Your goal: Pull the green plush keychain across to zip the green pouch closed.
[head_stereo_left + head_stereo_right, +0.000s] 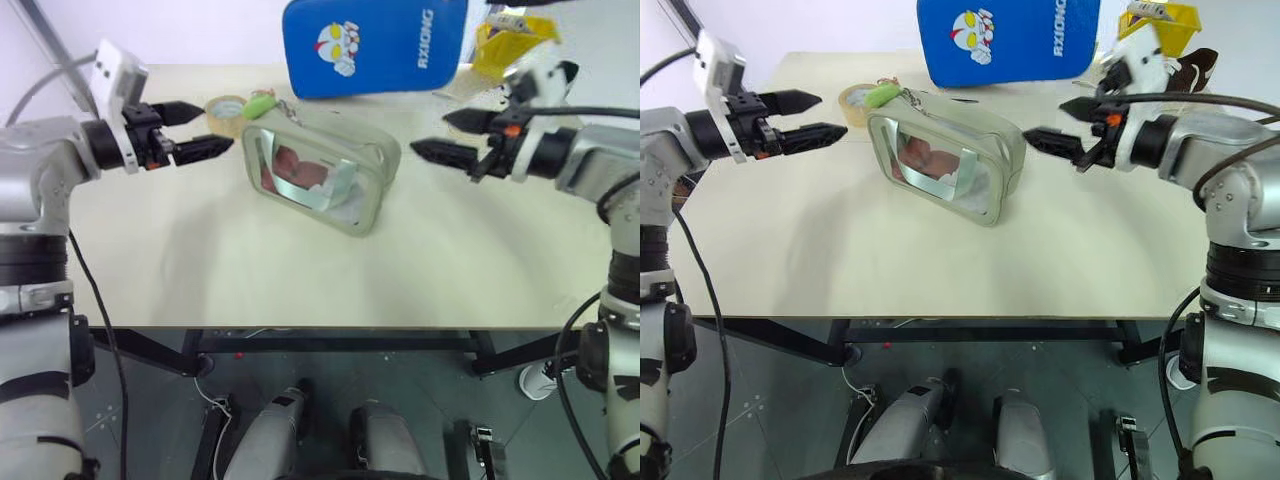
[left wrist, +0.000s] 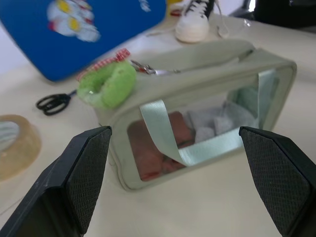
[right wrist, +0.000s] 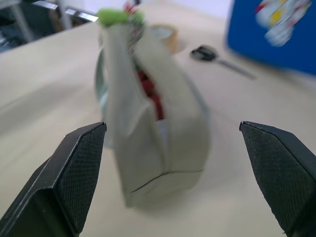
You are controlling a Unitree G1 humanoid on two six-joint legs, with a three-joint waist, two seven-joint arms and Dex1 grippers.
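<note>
The green pouch [image 1: 322, 176] stands on its long edge in the middle of the table, its clear window showing red and white contents. In the right wrist view the top zip of the pouch [image 3: 163, 133] gapes, and red shows through the slit. The green plush keychain [image 1: 260, 104] hangs at the pouch's far left end, also seen as a fuzzy lime ball [image 2: 108, 85] on a short metal chain. My left gripper [image 1: 212, 128] hovers open just left of the pouch, apart from it. My right gripper [image 1: 430, 135] is open on the right side, a short gap from the pouch's end.
A blue cartoon-printed case [image 1: 375, 45] stands upright behind the pouch. A roll of tape [image 1: 225, 110] lies beside the keychain, with black scissors [image 2: 52, 102] near it. A yellow object [image 1: 512, 40] sits at the back right. The table's front edge [image 1: 320, 325] is near me.
</note>
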